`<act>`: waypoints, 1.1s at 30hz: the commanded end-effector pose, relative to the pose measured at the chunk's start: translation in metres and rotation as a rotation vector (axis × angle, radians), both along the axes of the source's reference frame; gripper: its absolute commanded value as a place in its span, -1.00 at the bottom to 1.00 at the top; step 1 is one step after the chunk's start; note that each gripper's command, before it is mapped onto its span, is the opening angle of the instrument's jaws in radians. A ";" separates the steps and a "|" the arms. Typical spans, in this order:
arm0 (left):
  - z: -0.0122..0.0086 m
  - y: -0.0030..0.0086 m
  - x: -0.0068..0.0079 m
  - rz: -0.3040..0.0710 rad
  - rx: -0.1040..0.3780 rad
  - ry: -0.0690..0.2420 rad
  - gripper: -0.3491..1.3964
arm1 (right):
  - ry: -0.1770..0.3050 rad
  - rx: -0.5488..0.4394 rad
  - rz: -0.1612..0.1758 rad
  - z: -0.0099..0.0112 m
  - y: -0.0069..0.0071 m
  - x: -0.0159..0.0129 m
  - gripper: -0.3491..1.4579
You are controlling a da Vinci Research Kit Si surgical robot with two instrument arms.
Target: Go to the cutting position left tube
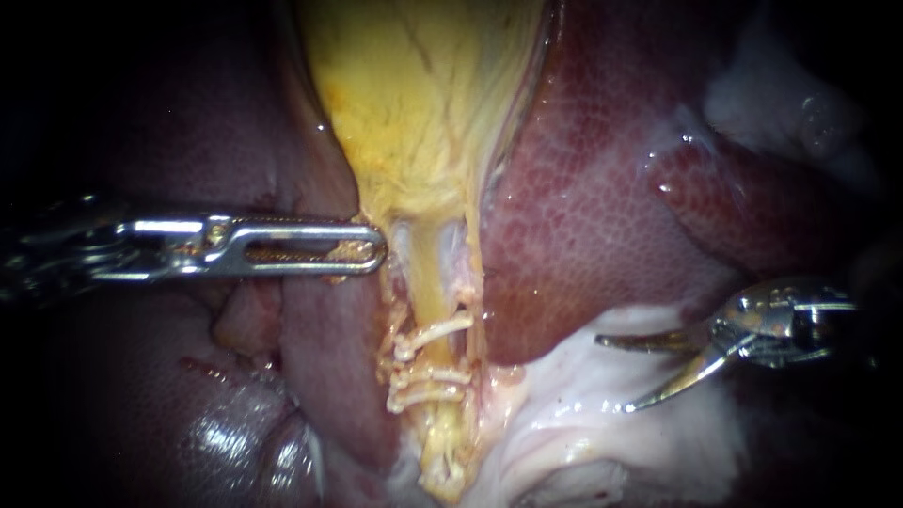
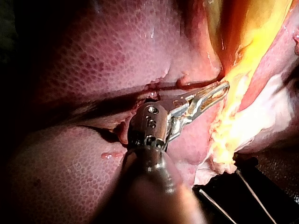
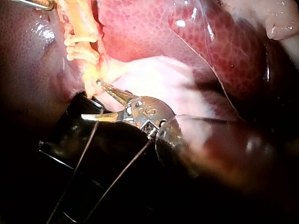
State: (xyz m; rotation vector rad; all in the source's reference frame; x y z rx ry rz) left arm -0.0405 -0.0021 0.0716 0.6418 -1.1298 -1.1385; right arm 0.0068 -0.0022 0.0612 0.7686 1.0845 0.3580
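Nearest the camera, the right instrument (image 1: 616, 374), a slender metal shaft ending in two curved blades, is seen coming in from the right. Its jaws are spread wide and nothing is held between them. They are poised over a pale, glistening white sheet of tissue (image 1: 564, 423), well apart from the tubes. In the right wrist view the same open blades (image 3: 91, 99) are pointed towards the clips.

Further in, the left tube (image 1: 425, 282), a thin yellow strand, is found near the middle of the endoscope view, running down from the gallbladder. It is crossed lower down by whitish clips (image 1: 431, 376).

Just beside the tube's upper part, the left instrument (image 1: 372, 249), with long slotted metal jaws, is closed on the edge of the yellow gallbladder (image 1: 423, 94). The grip is also shown in the left wrist view (image 2: 224, 88).

Behind it all lies the dark red, mottled liver (image 1: 583, 216).
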 end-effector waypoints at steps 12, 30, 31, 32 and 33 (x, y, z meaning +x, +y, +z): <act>-0.0043 0.0033 0.0052 -0.026 0.021 0.000 -1.00 | 0.002 0.003 -0.005 0.0000 0.0000 0.0001 0.97; -0.0064 0.0033 0.0067 -0.036 0.006 -0.006 -1.00 | 0.016 -0.001 -0.044 0.0075 -0.0020 0.0083 0.97; -0.0064 0.0032 0.0067 -0.036 0.005 -0.006 -1.00 | 0.014 0.003 -0.045 0.0083 -0.0022 0.0090 0.97; -0.0063 0.0032 0.0067 -0.037 0.005 -0.006 -1.00 | 0.009 0.012 -0.042 0.0091 -0.0023 0.0096 0.97; -0.0063 0.0032 0.0066 -0.037 0.005 -0.006 -1.00 | 0.007 0.014 -0.042 0.0101 -0.0025 0.0102 0.97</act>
